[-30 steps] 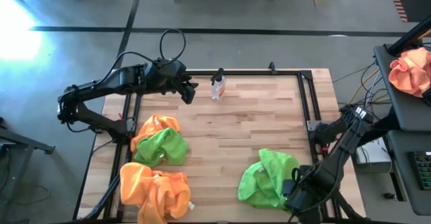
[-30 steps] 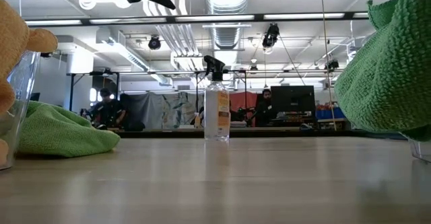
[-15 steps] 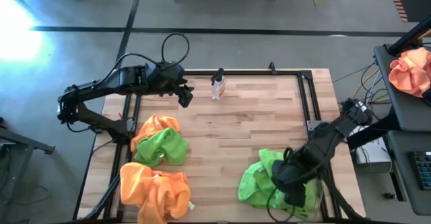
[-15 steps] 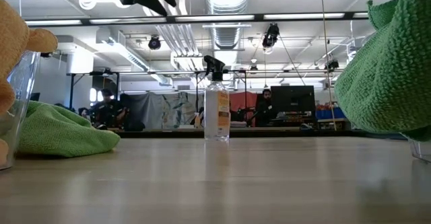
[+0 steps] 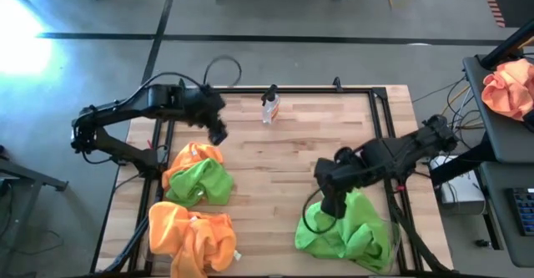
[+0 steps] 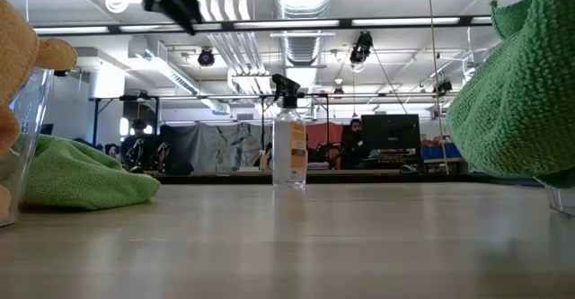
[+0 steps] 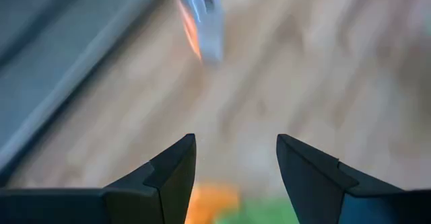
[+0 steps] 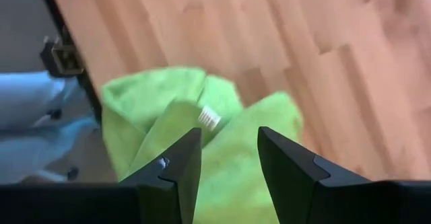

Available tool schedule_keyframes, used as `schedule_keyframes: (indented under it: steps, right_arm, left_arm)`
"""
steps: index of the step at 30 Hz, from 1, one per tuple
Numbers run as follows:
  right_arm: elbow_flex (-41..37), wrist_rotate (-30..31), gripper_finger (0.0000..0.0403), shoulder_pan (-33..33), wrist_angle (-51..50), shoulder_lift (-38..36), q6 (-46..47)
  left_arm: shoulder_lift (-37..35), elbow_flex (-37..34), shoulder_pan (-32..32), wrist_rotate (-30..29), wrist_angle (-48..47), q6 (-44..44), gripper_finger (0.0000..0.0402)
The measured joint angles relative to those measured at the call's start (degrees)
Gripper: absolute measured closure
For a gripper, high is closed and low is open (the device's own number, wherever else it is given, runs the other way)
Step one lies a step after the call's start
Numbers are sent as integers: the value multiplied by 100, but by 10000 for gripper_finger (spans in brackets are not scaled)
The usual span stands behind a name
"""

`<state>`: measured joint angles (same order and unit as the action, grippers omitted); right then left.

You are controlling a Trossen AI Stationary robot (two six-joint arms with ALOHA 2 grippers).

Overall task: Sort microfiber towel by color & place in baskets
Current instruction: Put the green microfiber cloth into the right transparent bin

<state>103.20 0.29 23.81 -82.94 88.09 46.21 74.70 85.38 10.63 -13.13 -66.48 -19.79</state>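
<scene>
Dark and two-fingered, the right end effector (image 5: 328, 209) hangs with its fingers spread and nothing between them, high above the near right part of the pale wooden plank worktop (image 5: 292, 157). Its wrist view looks down past the parted fingers (image 8: 176, 170) at crumpled lime green microfiber towels (image 8: 202, 143) with a small white tag showing. In the high view those green towels (image 5: 344, 226) are heaped in the clear plastic basket on the right (image 5: 392, 249), whose see-through walls are hard to make out. The left end effector (image 5: 219, 134) hovers over the far left part of the worktop, its fingers (image 7: 168, 173) also apart and empty, and its wrist view is smeared by blur. Just in front of it, a lime green microfiber towel (image 5: 200, 182) lies on the worktop, overlapping an orange microfiber towel (image 5: 193, 155). Nearer the front edge, more orange towels (image 5: 192, 238) are piled in the clear plastic basket on the left (image 6: 22, 146). A small clear spray bottle with a black nozzle (image 5: 269, 106) stands upright at the far edge of the worktop, well apart from the towels. Off to the right, on a dark side surface, rests a paler peach-orange cloth bundle (image 5: 509, 88).
</scene>
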Motion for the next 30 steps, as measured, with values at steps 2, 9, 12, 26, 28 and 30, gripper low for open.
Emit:
schedule_keyframes:
  steps: [2,9,12,26,28,30]
  right_arm:
    - [38,115,262,-129,10,0,-151]
    - [42,143,262,-398,113,0,-661]
    - [42,142,264,-494,122,8,-731]
    - [42,490,266,-901,140,9,-898]
    - [42,555,264,-943,142,9,-947]
    - [42,630,264,-988,150,9,-957]
  left_arm:
    - [-6,-51,-98,218,-577,-1,211]
    - [-241,-665,-389,380,-1070,288,211]
    - [-388,-1024,-491,877,-882,483,211]
    - [-1490,-3154,-596,2931,-463,333,211]
    - [-1661,-3407,-596,3014,-384,195,211]
    - [-1851,-3644,-594,3092,-268,83,211]
